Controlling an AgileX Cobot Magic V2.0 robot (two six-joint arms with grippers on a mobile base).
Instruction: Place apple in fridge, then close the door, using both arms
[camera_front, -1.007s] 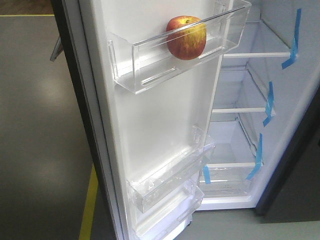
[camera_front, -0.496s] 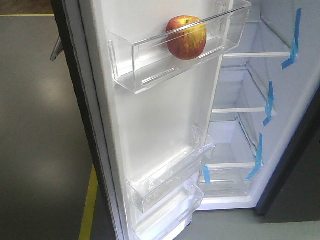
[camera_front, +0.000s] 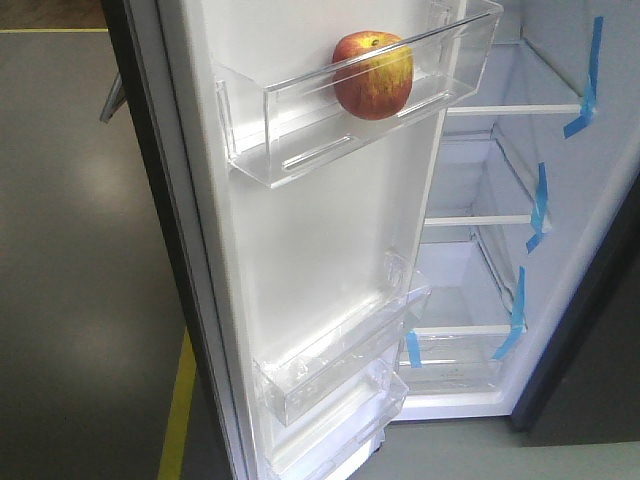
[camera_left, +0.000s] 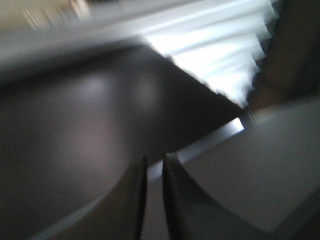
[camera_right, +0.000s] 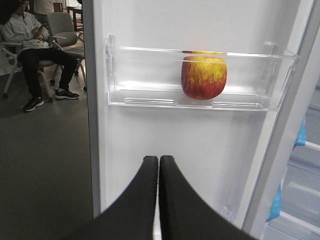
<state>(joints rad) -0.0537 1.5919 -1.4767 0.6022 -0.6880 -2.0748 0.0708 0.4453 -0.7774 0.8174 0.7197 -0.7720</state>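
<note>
Inside the upper door bin (camera_front: 300, 130) sits the apple (camera_front: 372, 75) (firm, glossy, probably slippery); the door (camera_right: 150, 130) looks stiff, best pushed flat. Right gripper (camera_right: 158, 165) is pressed together, left gripper (camera_left: 154, 165) nearly so.

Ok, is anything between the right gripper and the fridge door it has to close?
Nothing visible. The right gripper, fingers together, faces the door's white lining below the clear bin holding the apple.

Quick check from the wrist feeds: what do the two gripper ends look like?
Right gripper: two smooth matte black fingers, curved, tapering to blunt tips. Left gripper: the same dark tapered pair, heavily blurred. No markings or cables visible in either view.
</note>
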